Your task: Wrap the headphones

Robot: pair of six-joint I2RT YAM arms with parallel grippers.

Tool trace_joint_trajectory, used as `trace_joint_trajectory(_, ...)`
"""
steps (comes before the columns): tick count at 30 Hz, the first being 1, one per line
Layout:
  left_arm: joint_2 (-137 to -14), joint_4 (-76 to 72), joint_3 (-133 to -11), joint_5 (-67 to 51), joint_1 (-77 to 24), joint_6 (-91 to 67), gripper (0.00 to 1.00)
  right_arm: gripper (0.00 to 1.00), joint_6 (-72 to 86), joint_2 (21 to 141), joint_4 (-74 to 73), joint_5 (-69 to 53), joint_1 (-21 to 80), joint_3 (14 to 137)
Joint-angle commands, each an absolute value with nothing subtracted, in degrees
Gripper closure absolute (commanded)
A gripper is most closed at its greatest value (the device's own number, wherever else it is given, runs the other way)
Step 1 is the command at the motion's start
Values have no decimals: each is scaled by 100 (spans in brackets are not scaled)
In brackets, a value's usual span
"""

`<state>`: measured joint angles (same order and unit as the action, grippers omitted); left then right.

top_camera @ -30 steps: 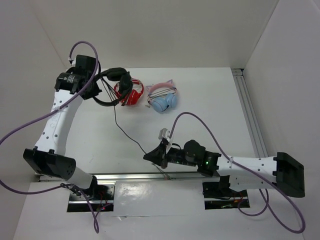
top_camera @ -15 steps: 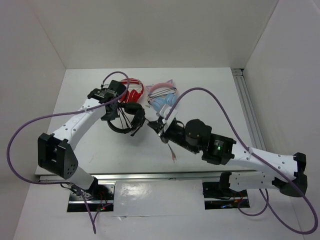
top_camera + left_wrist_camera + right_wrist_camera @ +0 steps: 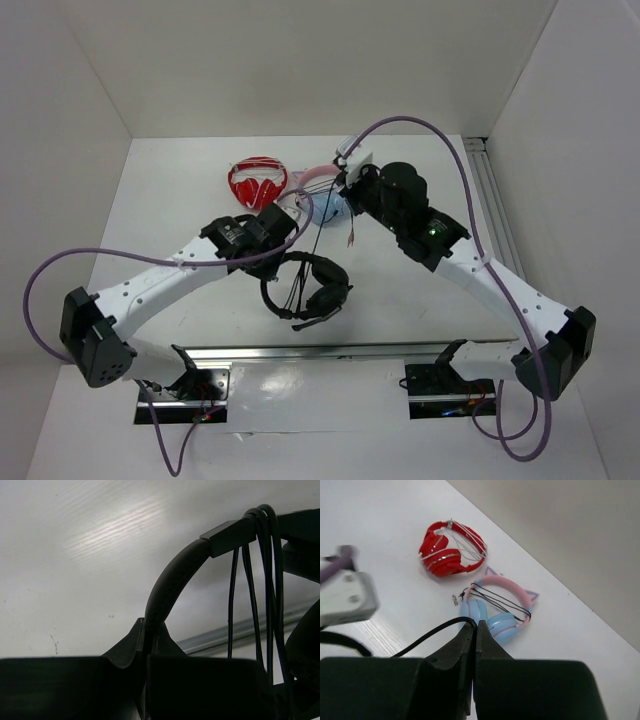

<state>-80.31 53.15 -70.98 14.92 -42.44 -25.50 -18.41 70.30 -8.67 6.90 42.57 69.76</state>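
Observation:
The black headphones (image 3: 322,290) hang from my left gripper (image 3: 283,250) over the front middle of the table. That gripper (image 3: 151,630) is shut on the black headband (image 3: 170,585). Several turns of the thin black cable (image 3: 250,605) lie looped over the headband's right end. My right gripper (image 3: 343,192) is at the back middle, above the light-blue headphones. It (image 3: 476,625) is shut on the cable (image 3: 425,637), which runs left and down toward the headset. The cable (image 3: 316,232) shows as a thin line between the two grippers.
Red-and-white headphones (image 3: 257,183) lie at the back left of centre and also show in the right wrist view (image 3: 451,550). Light-blue headphones with pink cat ears (image 3: 497,607) lie beside them, partly under my right gripper. A metal rail (image 3: 495,215) runs along the right edge, another along the front (image 3: 330,352).
My left gripper has carried the black headphones from the back left toward the front centre. My right gripper has swung from the front to the back, keeping hold of the cable.

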Motion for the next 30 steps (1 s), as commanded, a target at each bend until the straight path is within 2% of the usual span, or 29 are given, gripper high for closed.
trace_joint_trajectory(1, -7472, 5668, -7348, 1213, -4632, -2469, 100, 100, -1679, 7005, -484, -200, 3499, 6953)
trace_joint_trajectory(4, -7051, 5783, -7593, 968, -4939, -2409, 100, 100, -1469, 7005, -46, -832, 3235, 6478)
trace_joint_trajectory(11, -6741, 6460, -9008, 1003, -5229, -2470, 100, 100, -810, 7321, 587, -2380, 3111, 5863)
trace_joint_trajectory(16, -6688, 6407, -9623, 826, -5229, -2434, 100, 100, 332, 7707, 2212, -3927, 3163, 5187)
trace_joint_trajectory(21, -6881, 6354, -10361, 1598, -5229, -2812, 100, 100, 1352, 8119, 4093, -4271, 3691, 4379)
trace_joint_trajectory(25, -7014, 6135, -10468, 1722, -5282, -3198, 100, 100, 2388, 9024, 5858, -4622, 3972, 4402)
trace_joint_trajectory(30, -7014, 6003, -10635, 1986, -5282, -3568, 100, 86, 2882, 9992, 6784, -4500, 4183, 4736)
